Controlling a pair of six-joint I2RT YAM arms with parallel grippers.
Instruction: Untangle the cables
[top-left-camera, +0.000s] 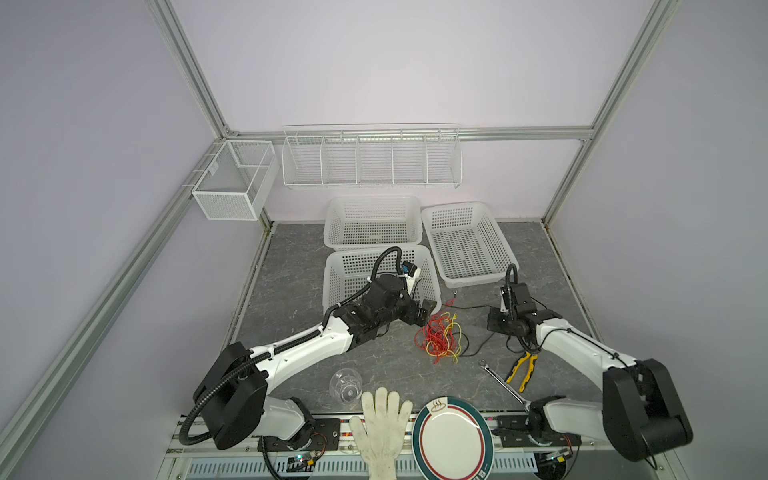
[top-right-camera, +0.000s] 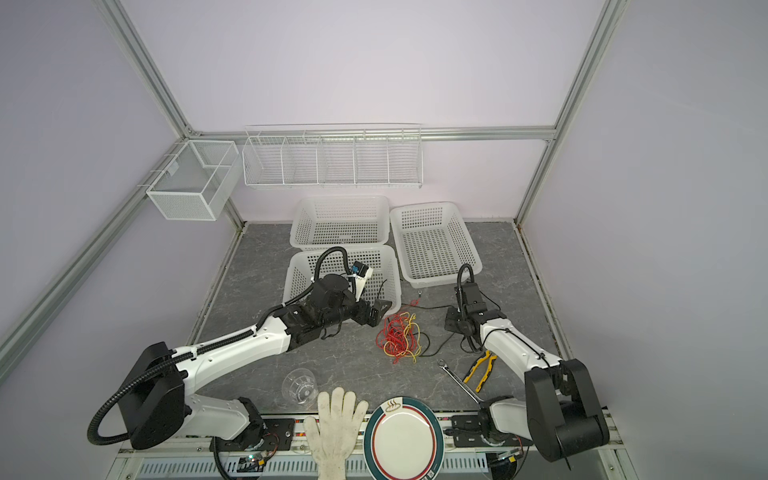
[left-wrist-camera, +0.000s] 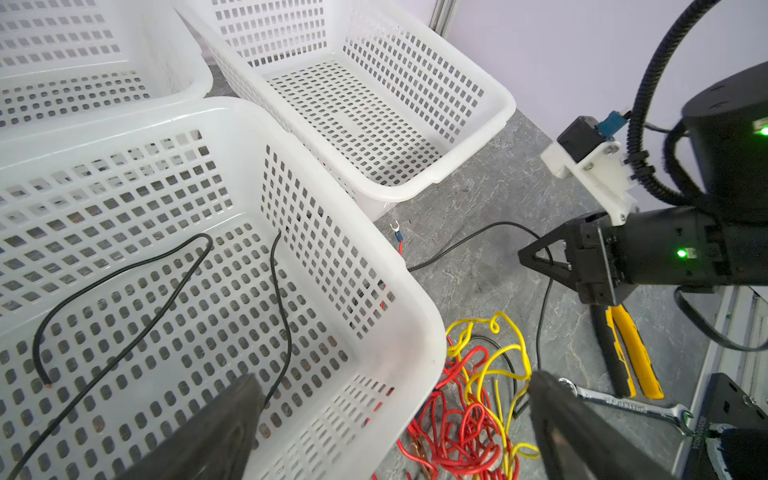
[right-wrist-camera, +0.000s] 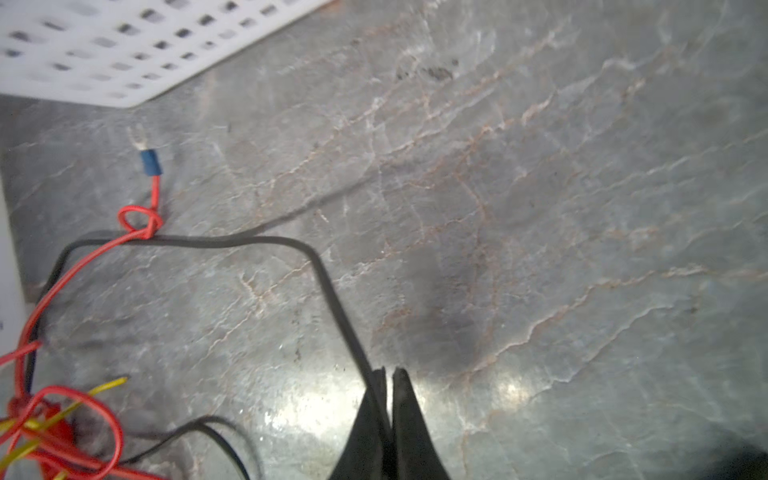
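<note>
The cables lie in the middle of the table, a tangle of red and yellow cable (top-left-camera: 439, 338) (top-right-camera: 398, 338) (left-wrist-camera: 469, 399). A thin black cable (top-left-camera: 473, 308) (right-wrist-camera: 266, 241) runs from the tangle toward my right gripper (top-left-camera: 494, 319) (top-right-camera: 451, 320) (right-wrist-camera: 388, 370), which is low over the table and shut on it. The red cable's end has a blue terminal (right-wrist-camera: 150, 162) (left-wrist-camera: 398, 236). A stretch of black cable (left-wrist-camera: 166, 299) lies inside the near white basket (top-left-camera: 332, 266) (left-wrist-camera: 291, 137). My left gripper (top-left-camera: 430, 309) (top-right-camera: 380, 309) (left-wrist-camera: 395, 376) is open over that basket's corner, beside the tangle.
Two more white baskets (top-left-camera: 374, 200) (top-left-camera: 469, 208) stand behind and to the right. Yellow-handled pliers (top-left-camera: 524, 368) and a wrench (top-left-camera: 500, 380) lie near the right arm. A clear glass (top-left-camera: 345, 384), a white glove (top-left-camera: 382, 432) and a plate (top-left-camera: 451, 440) sit along the front edge.
</note>
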